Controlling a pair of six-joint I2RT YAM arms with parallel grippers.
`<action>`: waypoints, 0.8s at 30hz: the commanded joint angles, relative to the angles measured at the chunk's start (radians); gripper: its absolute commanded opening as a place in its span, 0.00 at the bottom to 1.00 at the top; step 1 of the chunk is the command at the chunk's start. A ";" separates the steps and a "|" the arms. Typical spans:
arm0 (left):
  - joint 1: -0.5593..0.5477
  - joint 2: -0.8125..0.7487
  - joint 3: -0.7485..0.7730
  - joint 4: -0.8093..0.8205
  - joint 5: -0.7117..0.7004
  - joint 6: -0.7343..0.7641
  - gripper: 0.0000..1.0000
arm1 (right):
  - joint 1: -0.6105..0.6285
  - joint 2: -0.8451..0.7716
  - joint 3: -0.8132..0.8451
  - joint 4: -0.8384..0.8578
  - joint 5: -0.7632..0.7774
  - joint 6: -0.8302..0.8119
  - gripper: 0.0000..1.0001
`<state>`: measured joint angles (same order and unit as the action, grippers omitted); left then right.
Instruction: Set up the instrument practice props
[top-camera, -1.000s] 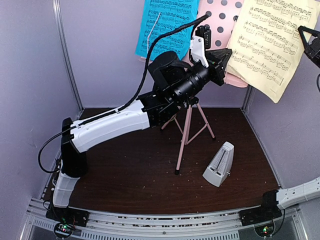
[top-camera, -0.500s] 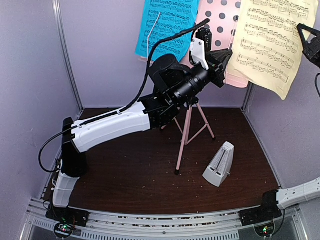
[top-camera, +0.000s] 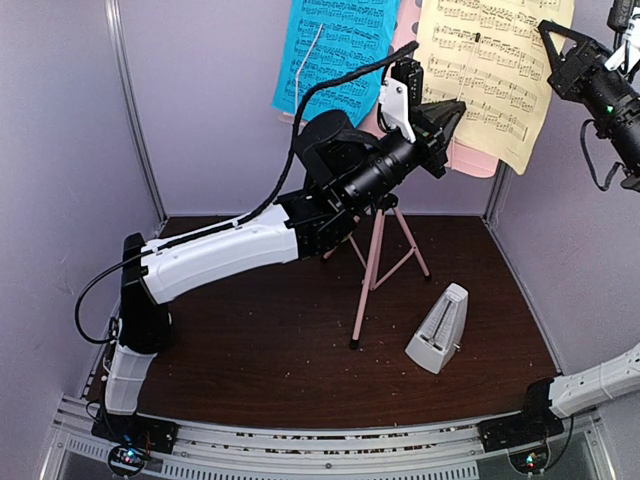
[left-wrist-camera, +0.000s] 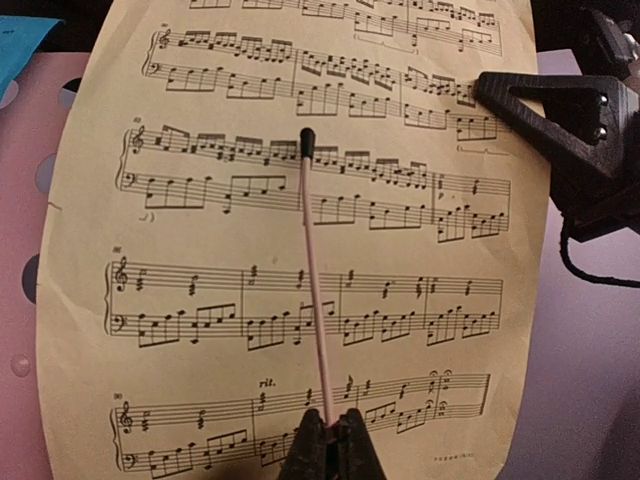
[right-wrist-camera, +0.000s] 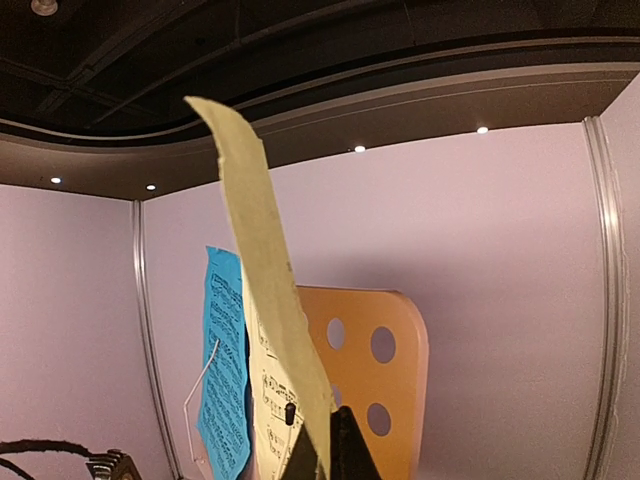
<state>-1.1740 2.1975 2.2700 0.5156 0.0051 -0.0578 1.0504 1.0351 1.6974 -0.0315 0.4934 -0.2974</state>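
Dark brown desk (top-camera: 250, 340), flecked with pale crumbs (top-camera: 390, 352). Lilac wall panels (top-camera: 60, 150) enclose the desk at left, rear and right, joined by metal corner posts (top-camera: 138, 120). A slotted metal rail (top-camera: 330, 438) edges its near side. Above the desk: dark ceiling (right-wrist-camera: 300, 60) with small recessed lights (right-wrist-camera: 359, 149).

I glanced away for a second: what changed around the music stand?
The right gripper, shut on the pale-yellow page, swung leftward, carrying it across the desk of the pink music stand. The left gripper stayed shut on its thin retainer wire; blue page and metronome did not move.
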 joint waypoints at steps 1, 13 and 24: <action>-0.007 -0.052 -0.002 0.066 0.055 0.026 0.00 | -0.063 0.014 0.044 0.004 -0.117 0.064 0.00; -0.007 -0.048 0.000 0.071 0.060 0.022 0.00 | -0.215 0.065 0.049 0.007 -0.311 0.188 0.00; -0.007 -0.045 -0.001 0.075 0.056 0.024 0.00 | -0.338 0.104 0.128 -0.136 -0.510 0.191 0.00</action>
<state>-1.1732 2.1975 2.2681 0.5217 0.0193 -0.0578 0.7448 1.1400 1.7790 -0.1070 0.0910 -0.1158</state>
